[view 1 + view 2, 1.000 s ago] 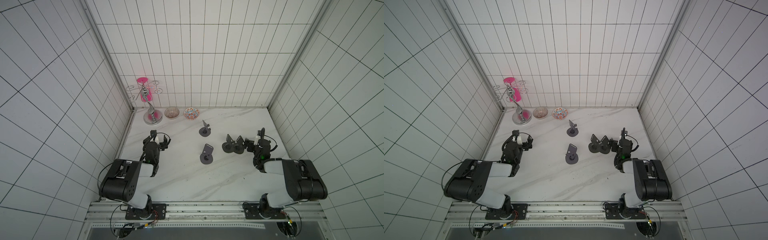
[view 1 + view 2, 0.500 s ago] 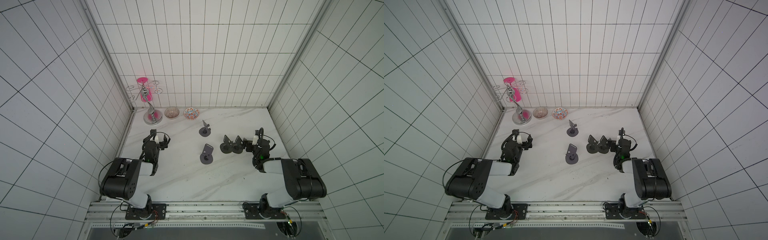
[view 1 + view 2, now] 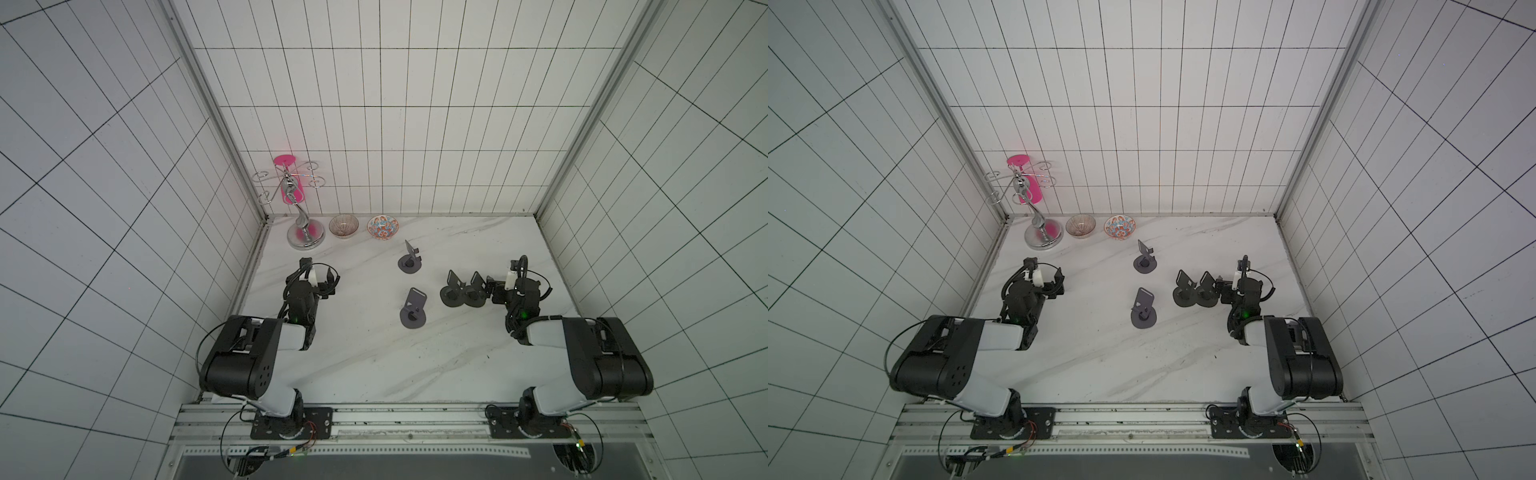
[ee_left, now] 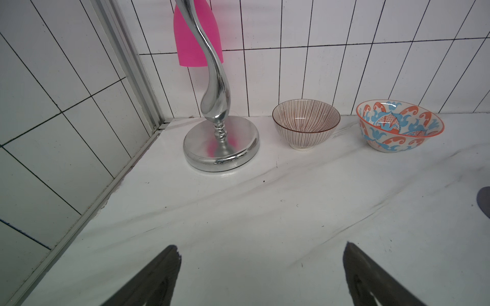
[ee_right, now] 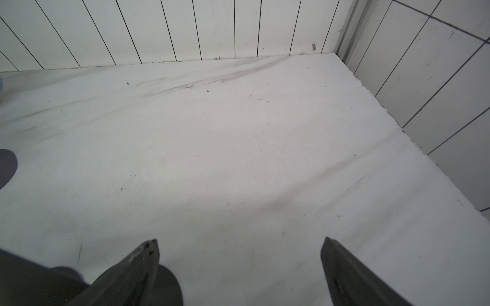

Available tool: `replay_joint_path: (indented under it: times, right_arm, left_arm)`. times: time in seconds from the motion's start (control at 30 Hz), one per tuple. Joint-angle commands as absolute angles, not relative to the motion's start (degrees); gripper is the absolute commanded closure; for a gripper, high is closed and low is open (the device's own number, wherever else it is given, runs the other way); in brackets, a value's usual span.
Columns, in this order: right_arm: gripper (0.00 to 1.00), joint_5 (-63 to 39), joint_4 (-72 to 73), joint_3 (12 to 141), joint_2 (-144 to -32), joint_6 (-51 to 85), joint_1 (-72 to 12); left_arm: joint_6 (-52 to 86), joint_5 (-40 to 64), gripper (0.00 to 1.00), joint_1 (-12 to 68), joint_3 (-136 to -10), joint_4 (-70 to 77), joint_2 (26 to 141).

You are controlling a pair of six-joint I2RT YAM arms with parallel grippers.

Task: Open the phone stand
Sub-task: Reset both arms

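Several dark grey phone stands, each with a round base, sit on the white marble table (image 3: 361,353). One stands far back (image 3: 410,261), one in the middle (image 3: 414,311), and two side by side at the right (image 3: 453,291) (image 3: 476,291). Their plates are raised at an angle. My right gripper (image 3: 515,286) (image 5: 240,245) is open and low over the table, holding nothing. One of its fingers (image 5: 148,254) is right beside the nearest stand's base (image 5: 169,283). My left gripper (image 3: 316,279) (image 4: 261,255) is open and empty near the left wall, far from the stands.
A chrome holder (image 3: 305,239) (image 4: 221,143) carrying a pink cup (image 4: 197,34) stands in the back left corner. A striped bowl (image 4: 306,124) and a patterned bowl (image 4: 400,127) sit beside it along the back wall. Tiled walls close in three sides.
The right gripper and the two stands beside it have shifted slightly to the left. The left arm has barely moved. Both grippers stay open.
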State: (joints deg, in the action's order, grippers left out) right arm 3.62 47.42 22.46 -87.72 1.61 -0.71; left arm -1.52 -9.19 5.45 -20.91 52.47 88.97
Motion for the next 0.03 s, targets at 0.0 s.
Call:
replay_joint_path:
  times: [0.0]
  right_arm:
    - [0.01,2.7,47.9,24.2,-88.2,0.5,-0.1]
  left_arm:
    - [-1.8,-8.6,0.02,5.1,-21.6,53.0,89.2]
